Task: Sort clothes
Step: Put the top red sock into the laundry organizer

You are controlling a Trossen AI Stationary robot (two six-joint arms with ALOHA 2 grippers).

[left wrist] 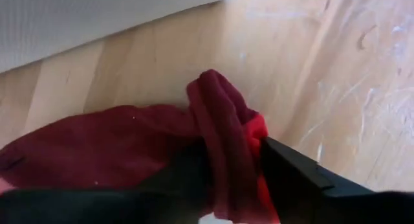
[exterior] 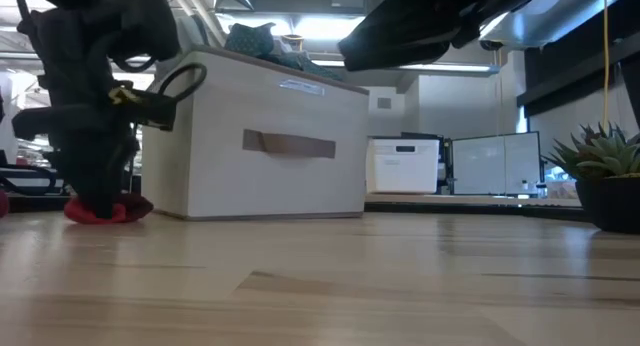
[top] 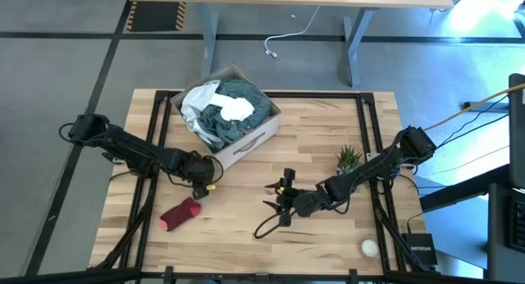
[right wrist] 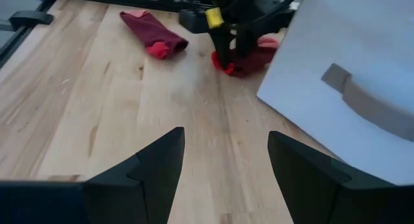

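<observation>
A dark red sock [left wrist: 97, 146] lies on the table beside the beige box [top: 246, 143], under my left gripper [top: 199, 185], which is closing on it. The sock also shows in the low view [exterior: 100, 212] and the right wrist view [right wrist: 253, 59]. A second dark red sock [top: 180, 213] lies flat nearer the table's front; it also shows in the right wrist view [right wrist: 154, 31]. My right gripper [top: 277, 203] is open and empty above the table's middle. Teal-green, grey and white clothes [top: 225, 107] fill the box. My left gripper has a bunched fold of the sock [left wrist: 223, 120], near one end, between its two fingers [left wrist: 291, 166]. The fingers come from above, pointing down. The sock lies on the table, the rest of it spread out slack beside the fingers.
The box [exterior: 270, 136] stands just behind the left gripper. A small potted plant [top: 349, 159] stands right of centre. A small white ball [top: 370, 248] lies near the front right corner. Bare wood lies between the two grippers.
</observation>
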